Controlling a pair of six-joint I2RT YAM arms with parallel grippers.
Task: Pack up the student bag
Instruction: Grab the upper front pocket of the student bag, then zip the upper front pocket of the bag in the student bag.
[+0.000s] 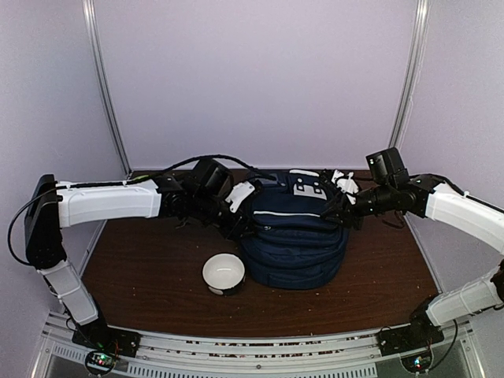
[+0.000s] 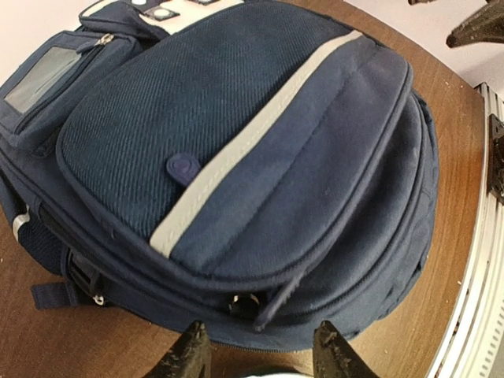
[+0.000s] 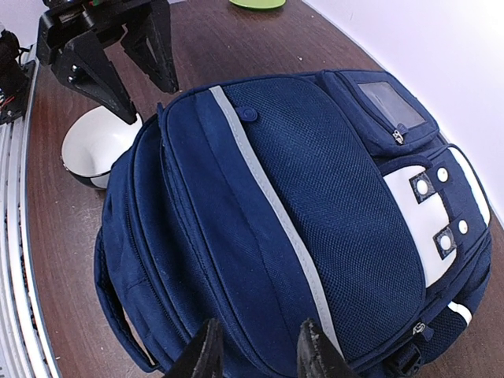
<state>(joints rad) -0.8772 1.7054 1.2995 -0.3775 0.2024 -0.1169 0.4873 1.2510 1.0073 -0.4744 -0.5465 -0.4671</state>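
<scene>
Jaws parted, empty: left arm [image 1: 106, 201] and right arm [image 1: 465, 213] flank the student bag [image 1: 295, 236].

The navy student bag [image 1: 295, 236] with white stripes lies flat on the table, front pocket facing up, zippers closed.

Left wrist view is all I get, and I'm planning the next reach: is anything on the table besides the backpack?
Observer: Yes, a white bowl sits beside the backpack's near-left corner.
Operator: And the other arm?
Observer: The right gripper is open, at the backpack's right side.
Operator: Anything else?
Observer: A green object, cut off at the right wrist view's top edge, lies on the table.
</scene>
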